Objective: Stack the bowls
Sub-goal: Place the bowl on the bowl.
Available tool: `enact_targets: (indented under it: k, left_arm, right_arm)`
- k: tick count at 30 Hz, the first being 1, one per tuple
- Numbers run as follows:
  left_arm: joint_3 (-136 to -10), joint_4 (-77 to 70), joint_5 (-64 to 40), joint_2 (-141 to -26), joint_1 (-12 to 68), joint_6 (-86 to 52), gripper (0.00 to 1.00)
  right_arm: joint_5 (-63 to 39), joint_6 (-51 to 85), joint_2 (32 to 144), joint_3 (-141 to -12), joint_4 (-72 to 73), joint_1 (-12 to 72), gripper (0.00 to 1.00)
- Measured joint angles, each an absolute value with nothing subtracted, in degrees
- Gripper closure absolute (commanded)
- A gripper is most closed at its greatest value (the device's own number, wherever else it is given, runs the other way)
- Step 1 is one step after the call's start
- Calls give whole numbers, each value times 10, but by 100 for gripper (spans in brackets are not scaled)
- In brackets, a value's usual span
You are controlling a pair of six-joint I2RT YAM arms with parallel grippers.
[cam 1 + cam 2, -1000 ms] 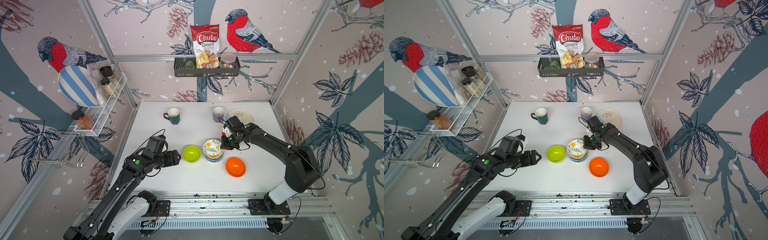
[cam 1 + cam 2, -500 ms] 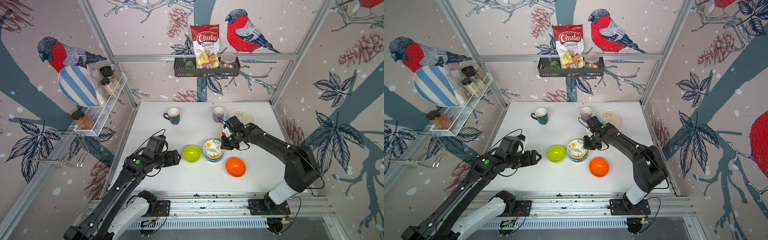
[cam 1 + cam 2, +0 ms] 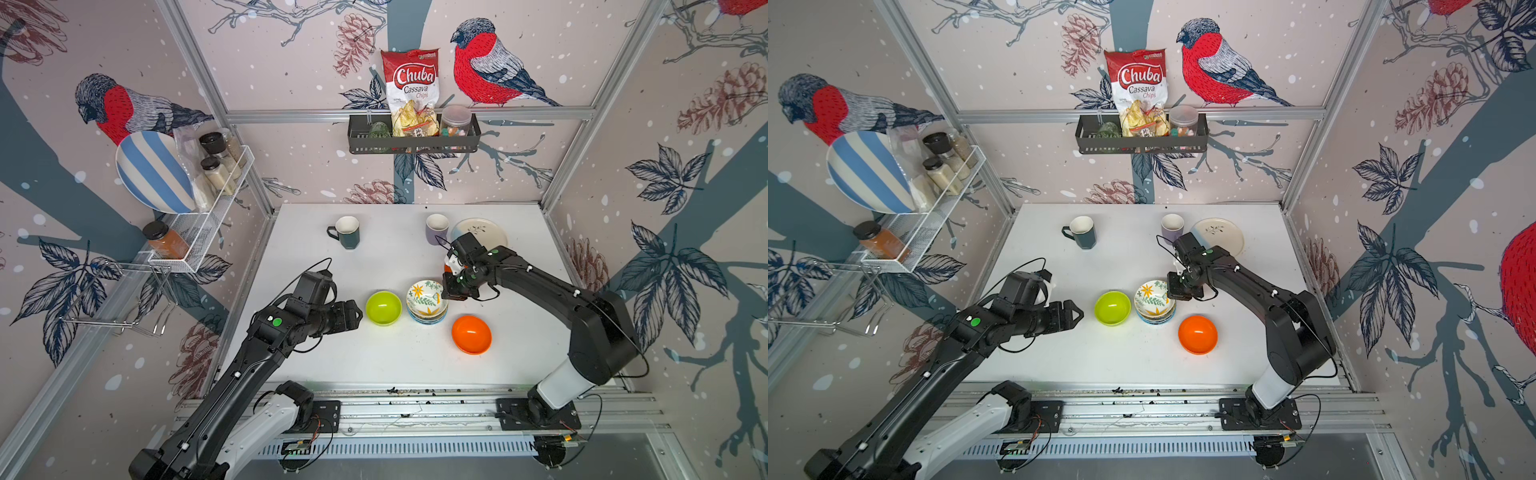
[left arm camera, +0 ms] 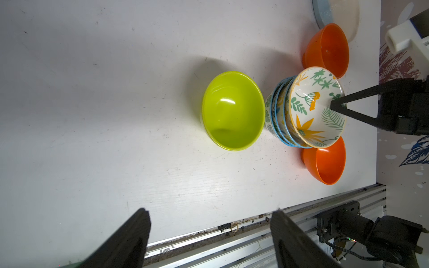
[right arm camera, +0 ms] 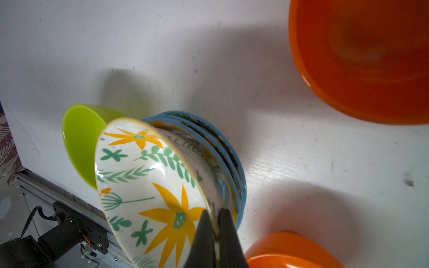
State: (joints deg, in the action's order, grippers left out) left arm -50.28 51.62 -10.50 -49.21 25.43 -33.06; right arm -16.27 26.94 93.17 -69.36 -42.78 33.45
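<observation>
A lime-green bowl (image 3: 383,307) (image 3: 1112,307) stands alone on the white table. Right beside it is a stack of patterned bowls (image 3: 428,316) (image 3: 1154,318) with blue rims. The top one is a cream floral bowl (image 5: 148,185) (image 4: 311,109), slightly tilted. My right gripper (image 3: 451,295) (image 5: 216,213) is shut on that bowl's rim, one finger inside and one outside. One orange bowl (image 3: 471,333) (image 4: 325,160) sits near the front. A second orange bowl (image 4: 329,46) (image 5: 362,58) lies behind the stack, mostly hidden under the right arm in both top views. My left gripper (image 3: 355,316) (image 4: 210,211) is open and empty, just left of the lime-green bowl.
A dark green mug (image 3: 347,232), a lilac mug (image 3: 436,226) and a flat cream plate (image 3: 486,232) stand at the back of the table. The metal rail (image 3: 415,411) runs along the front edge. A wire shelf (image 3: 199,232) hangs on the left wall.
</observation>
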Motion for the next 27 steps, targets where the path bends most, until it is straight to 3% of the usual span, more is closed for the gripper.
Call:
enact_targets:
  k: [7,11,21,27]
  left_arm:
    - [-503,516,-105,-495,254,-330,16]
    - [-503,516,-106,-497,254,-330,16]
    - [-503,516,-108,-498,254,-330,16]
    - [-503,516,-108,-497,254,-330,16]
  right_arm:
    - [-163,269,930,-690,-426,335,81]
    - [-163,269,929,-690,-425,336,75]
    - [-163,269,915,-683,-423,333,72]
    - [-163,269,900,-677,-421,322,78]
